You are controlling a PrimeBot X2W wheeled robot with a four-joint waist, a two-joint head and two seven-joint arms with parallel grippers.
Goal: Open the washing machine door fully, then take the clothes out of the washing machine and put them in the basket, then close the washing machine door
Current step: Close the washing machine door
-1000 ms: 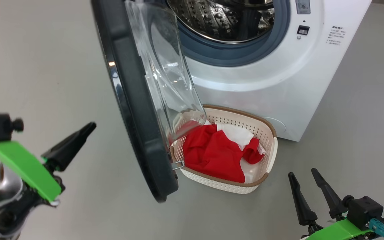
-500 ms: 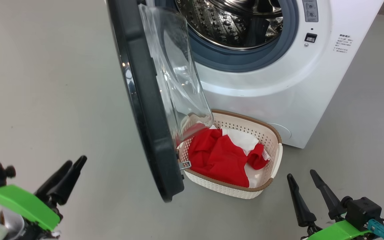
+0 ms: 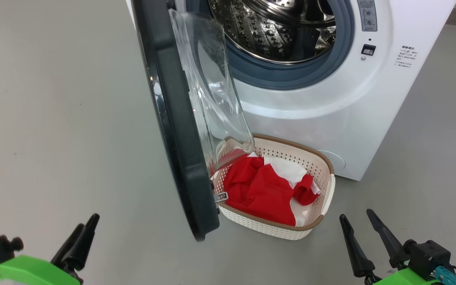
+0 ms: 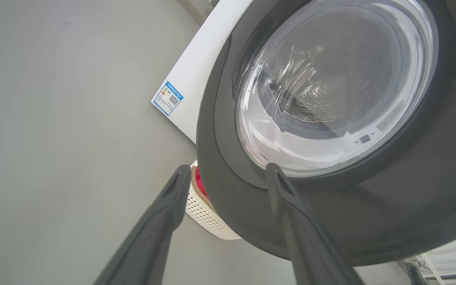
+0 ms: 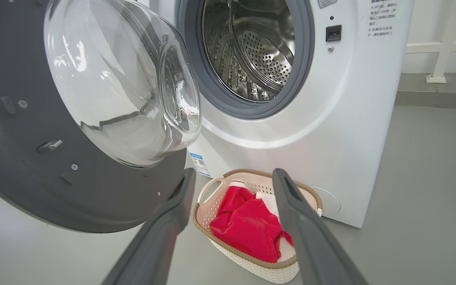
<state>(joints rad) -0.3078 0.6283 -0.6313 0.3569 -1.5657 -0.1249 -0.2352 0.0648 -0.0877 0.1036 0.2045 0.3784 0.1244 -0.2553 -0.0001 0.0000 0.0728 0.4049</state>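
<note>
The washing machine (image 3: 323,103) stands at the upper right with its steel drum (image 3: 275,31) showing bare. The washing machine door (image 3: 174,130) hangs wide open, edge-on to me, its glass bowl (image 3: 216,95) bulging over the basket (image 3: 328,190). The red and white clothes (image 3: 259,190) lie inside the basket on the floor below the opening. My left gripper (image 3: 87,222) is open at the lower left, well away from the door; in its wrist view the left gripper (image 4: 227,168) faces the door's outer side (image 4: 402,190). My right gripper (image 3: 356,214) is open and holds nothing; the right wrist view looks past its fingertips (image 5: 279,178) at the clothes (image 5: 247,225).
Grey floor (image 3: 54,118) stretches to the left of the door. The door's metal latch (image 3: 221,196) juts toward the basket's near corner. A blue label (image 4: 167,98) marks the washer's lower corner. A white rail (image 5: 441,47) runs along the wall behind the machine.
My left gripper has opened, dropped and drawn back toward the lower left, away from the door's edge. The head view has shifted slightly. The right gripper has hardly moved.
</note>
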